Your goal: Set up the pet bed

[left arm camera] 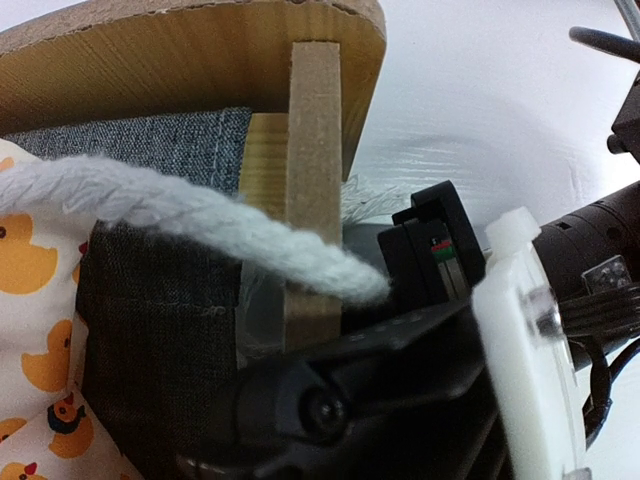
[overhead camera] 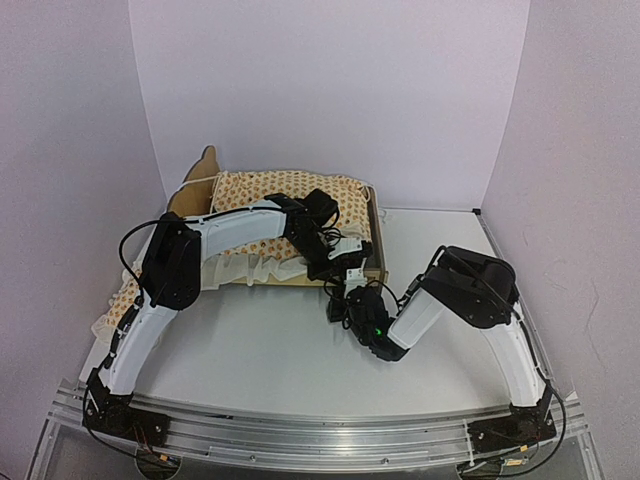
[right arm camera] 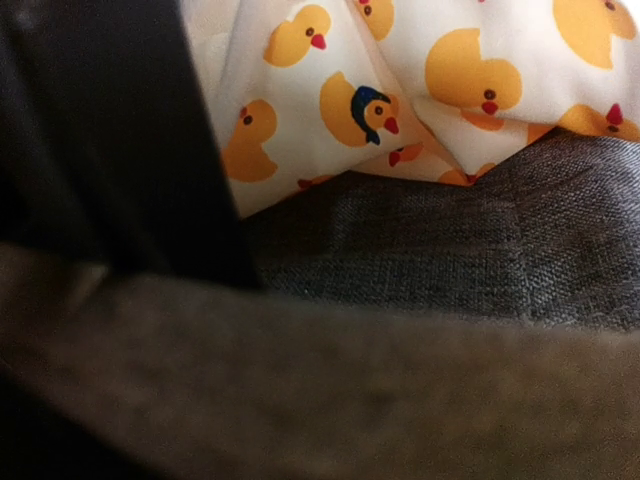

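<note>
The pet bed [overhead camera: 378,235] stands at the back left, its scalloped headboard [overhead camera: 203,170] on the left. Cream duck-print bedding [overhead camera: 270,190] lies on it, with the ruffle [overhead camera: 255,268] hanging over the front. My left gripper [overhead camera: 325,262] reaches across the bed to its front right corner and is shut. Its view shows a wood post [left arm camera: 313,180], the dark grey base cloth [left arm camera: 160,300] and a white rope [left arm camera: 200,215]. My right gripper [overhead camera: 345,290] sits just below that corner. Its view is filled by duck-print cloth [right arm camera: 400,90], grey cloth [right arm camera: 480,240] and a blurred brown band [right arm camera: 320,380], so its jaws are hidden.
More duck-print cloth [overhead camera: 118,300] lies off the bed's left end, by the left arm. White walls close in the table at the back and both sides. A metal rail [overhead camera: 320,430] runs along the near edge.
</note>
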`<state>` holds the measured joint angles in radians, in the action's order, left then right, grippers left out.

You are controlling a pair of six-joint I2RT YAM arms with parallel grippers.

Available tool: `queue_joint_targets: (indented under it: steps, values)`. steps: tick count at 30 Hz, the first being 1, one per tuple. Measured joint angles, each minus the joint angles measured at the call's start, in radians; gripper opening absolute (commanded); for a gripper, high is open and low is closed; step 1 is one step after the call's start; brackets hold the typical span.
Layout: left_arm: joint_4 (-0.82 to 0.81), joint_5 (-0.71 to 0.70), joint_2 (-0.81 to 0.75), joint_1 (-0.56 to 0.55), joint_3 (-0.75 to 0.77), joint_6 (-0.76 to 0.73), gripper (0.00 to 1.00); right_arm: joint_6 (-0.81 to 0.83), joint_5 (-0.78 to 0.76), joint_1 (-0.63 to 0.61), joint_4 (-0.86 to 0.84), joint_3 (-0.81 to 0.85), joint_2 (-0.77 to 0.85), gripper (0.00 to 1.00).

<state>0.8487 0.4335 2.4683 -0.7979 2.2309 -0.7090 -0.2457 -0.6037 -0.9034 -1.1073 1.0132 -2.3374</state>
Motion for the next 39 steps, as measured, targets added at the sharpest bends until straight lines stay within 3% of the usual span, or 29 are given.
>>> queue_joint_targets:
  steps: [8, 14, 21, 24, 30, 32, 37, 39]
  values:
    - [0.001, 0.0, 0.0, 0.003, -0.001, 0.002, 0.0, -0.006, 0.034, 0.007, 0.0, 0.004, -0.004, 0.0]
    - [0.0, 0.0, 0.0, 0.002, -0.001, 0.003, 0.0, 0.02, 0.132, 0.001, 0.009, -0.103, 0.067, 0.0]
    - [-0.005, 0.01, 0.0, 0.001, -0.001, 0.023, 0.15, 0.058, 0.312, -0.058, 0.128, -0.273, 0.254, 0.0]
    - [-0.046, 0.07, -0.001, 0.0, 0.003, 0.066, 0.01, 0.066, 0.357, -0.066, 0.183, -0.303, 0.344, 0.0]
    - [-0.08, 0.089, -0.001, -0.001, 0.005, 0.055, 0.0, 0.088, 0.358, -0.061, 0.229, -0.29, 0.387, 0.0]
    - [-0.08, 0.089, -0.001, -0.002, 0.005, 0.054, 0.04, 0.085, 0.343, -0.061, 0.233, -0.269, 0.359, 0.03]
    - [-0.069, 0.089, -0.001, -0.002, 0.004, 0.03, 0.28, 0.065, 0.284, -0.059, 0.229, -0.247, 0.282, 0.06]
    - [-0.05, 0.091, -0.003, -0.003, 0.003, 0.016, 0.33, 0.062, 0.278, -0.055, 0.229, -0.247, 0.275, 0.07]
